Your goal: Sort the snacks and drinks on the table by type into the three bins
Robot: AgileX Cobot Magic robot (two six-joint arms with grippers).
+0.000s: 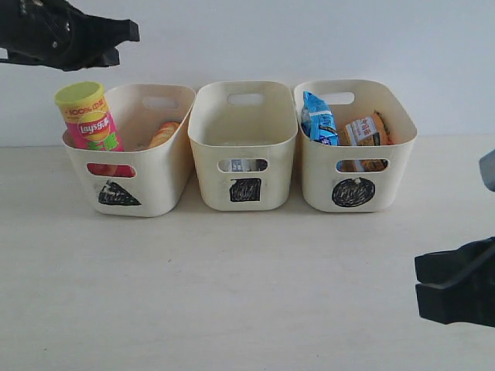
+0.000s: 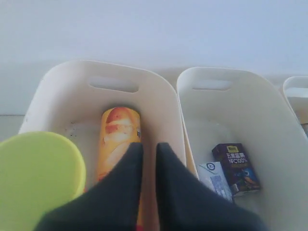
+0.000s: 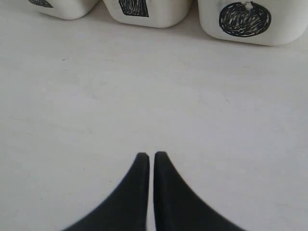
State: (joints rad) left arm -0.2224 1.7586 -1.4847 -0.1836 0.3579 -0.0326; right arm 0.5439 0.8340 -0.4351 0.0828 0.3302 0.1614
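Your sorted goods first: the pink Lay's chip tube with the yellow-green lid [image 1: 91, 120] stands leaning in the cream plastic tub marked with a black triangle [image 1: 158, 185], and the yellow chip tube [image 2: 118, 139] lies flat on that tub's floor beside it. The small purple box [image 2: 237, 167] and the small white-and-blue carton [image 2: 216, 179] lie side by side in the middle cream tub marked with a square [image 1: 209, 182]. The blue crinkly packet [image 1: 319, 120] and the orange crinkly packet [image 1: 365, 131] stand in the cream tub marked with a circle [image 1: 317, 182]. The three tubs sit in a row along the wall-side edge of the pale beige table [image 1: 232, 294], triangle towards its left end, and I see no loose item on the open surface in front of them. Your left gripper [image 2: 149, 147] hangs above the triangle tub over the yellow tube, fingers pressed together and holding nothing. Your right gripper [image 3: 151, 156] hovers over bare table towards the right edge, well apart from the tubs, also closed and empty. I judge the sorting as good as done, so the step in hand is clearing away. The next move calls for lifting your left arm straight up, since the leaning pink tube sits just beside it and a sideways sweep could tip it.
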